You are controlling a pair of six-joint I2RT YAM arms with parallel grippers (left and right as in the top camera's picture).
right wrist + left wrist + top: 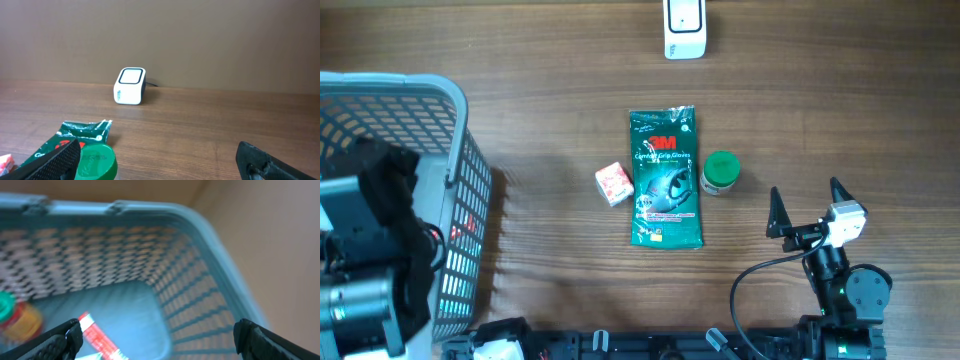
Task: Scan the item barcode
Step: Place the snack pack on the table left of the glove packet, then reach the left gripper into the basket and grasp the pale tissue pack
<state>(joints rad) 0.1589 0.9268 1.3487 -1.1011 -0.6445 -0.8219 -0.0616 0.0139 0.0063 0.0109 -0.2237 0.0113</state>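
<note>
Overhead: right pincer [807, 205] spread wide, empty; green-lidded jar [721, 172] and glove packet [665, 180] just ahead-left; left wrist: left pincer [159, 339] released above basket [200, 225]; right wrist: barcode scanner [130, 86] well ahead; a careless reach could topple the jar.

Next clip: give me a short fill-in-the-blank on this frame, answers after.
The green glove pack lies between a small red-and-white box and a jar whose lid is ____.
The right gripper, to the right of the jar, has its jaws ____.
The left gripper hangs above the plastic mesh ____.
Missing words: green; open; basket.
</note>
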